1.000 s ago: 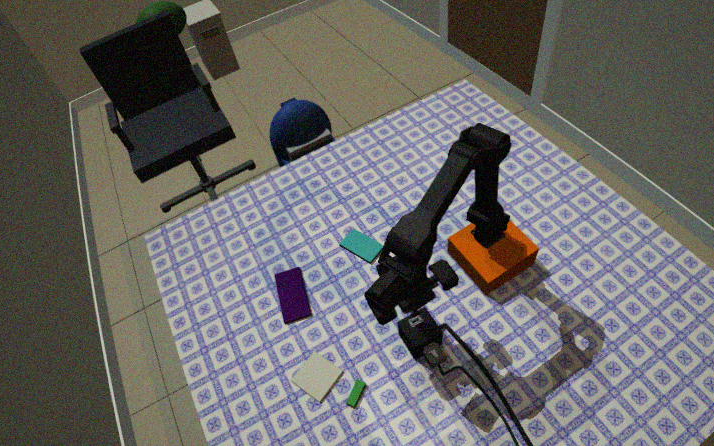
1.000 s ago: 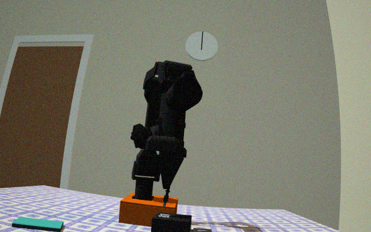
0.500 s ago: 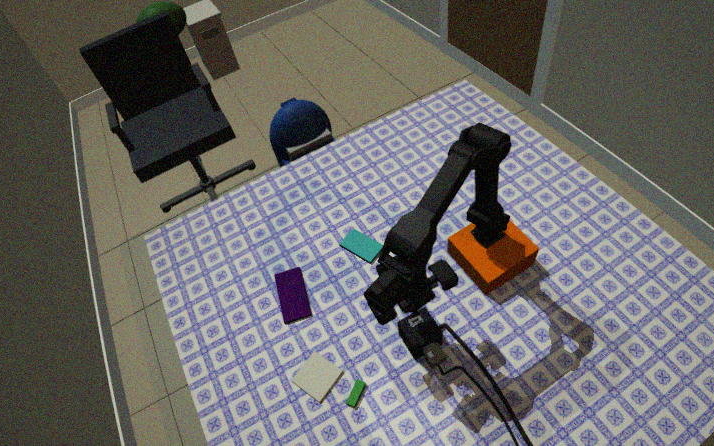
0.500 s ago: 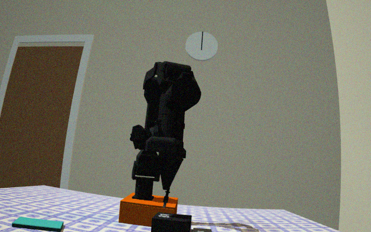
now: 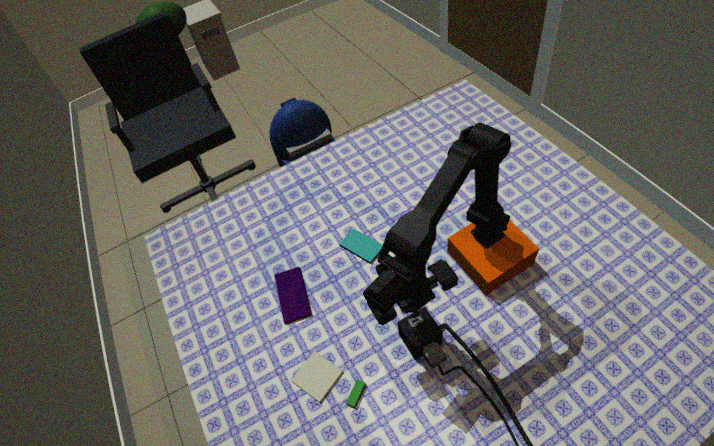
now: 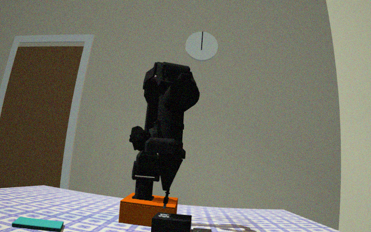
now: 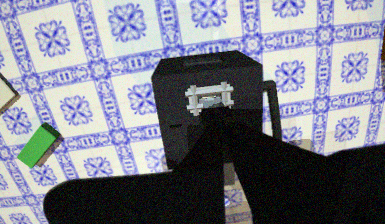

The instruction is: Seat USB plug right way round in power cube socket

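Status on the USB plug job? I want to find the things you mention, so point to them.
End effector [image 6: 166, 190] shut on USB plug [image 6: 166, 200]. Plug out of the socket, held above power cube [image 5: 419, 334] [image 6: 171, 223] [image 7: 173, 115]. Nothing seen blocking the socket; plug orientation unclear.

So the cube [image 5: 419, 332] [image 6: 171, 222] [image 7: 168, 107] just below the fingertips is looking like matt black plastic, and the socket frame [image 7: 209, 91] on it is showing pale grey, kinda metallic. The arm [image 5: 437, 193] [image 6: 171, 94] above the gripper is wearing a dull black finish. The box [image 5: 487, 260] [image 6: 141, 211] off beyond the gripper is looking smooth, painted orange, and the patterned cover [image 5: 249, 243] [image 6: 94, 210] [image 7: 100, 102] underneath is reading as flat printed cloth.
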Motion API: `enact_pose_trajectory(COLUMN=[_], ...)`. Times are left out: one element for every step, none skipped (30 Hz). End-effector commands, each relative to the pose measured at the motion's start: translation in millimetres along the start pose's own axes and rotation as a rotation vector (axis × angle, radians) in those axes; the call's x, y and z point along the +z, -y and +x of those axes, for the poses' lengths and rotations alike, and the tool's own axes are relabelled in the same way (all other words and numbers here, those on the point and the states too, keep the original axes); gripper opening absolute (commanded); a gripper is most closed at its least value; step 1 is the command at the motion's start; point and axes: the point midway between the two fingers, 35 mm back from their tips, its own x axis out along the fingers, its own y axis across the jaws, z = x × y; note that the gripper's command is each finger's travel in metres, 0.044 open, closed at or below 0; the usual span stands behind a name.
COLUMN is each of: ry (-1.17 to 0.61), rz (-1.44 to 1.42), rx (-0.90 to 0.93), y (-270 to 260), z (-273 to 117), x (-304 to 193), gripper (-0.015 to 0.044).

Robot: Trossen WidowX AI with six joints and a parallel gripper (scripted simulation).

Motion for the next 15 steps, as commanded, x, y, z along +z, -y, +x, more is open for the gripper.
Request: enact_pose_trajectory(ry=[-0.008,-0.008,-0.009,-0.010,-0.010,-0.011,-0.012,-0.012,-0.013,-0.014,-0.014,-0.015,-0.016,-0.016,-0.017], rz=[-0.004,-0.004,-0.004,-0.004,-0.004,-0.004,-0.004,-0.005,-0.005,-0.005,-0.005,-0.005,-0.005,-0.005,-0.005], rx=[0.000,0.000,0.000,0.000,0.000,0.000,0.000,0.000,0.000,0.000,0.000,0.000,0.000,0.000,0.000], y=[0.2,0.2,0.2,0.1,0.1,0.1,0.1,0.1,0.1,0.1,0.1,0.1,0.1,0.1,0.1], z=[0.4,0.5,0.6,0.8,0.9,1.0,1.1,1.2,1.4,1.5,1.6,1.7,1.8,2.0,2.1], x=[-0.5,-0.5,-0.4,-0.4,-0.4,-0.3,-0.3,-0.2,-0.2,-0.2,-0.1,-0.1,-0.1,0.0,0.0], gripper=[0.0000,0.0000,0.0000,0.0000,0.0000,0.0000,0.0000,0.0000,0.0000,0.0000,0.0000,0.0000,0.0000,0.0000,0.0000])
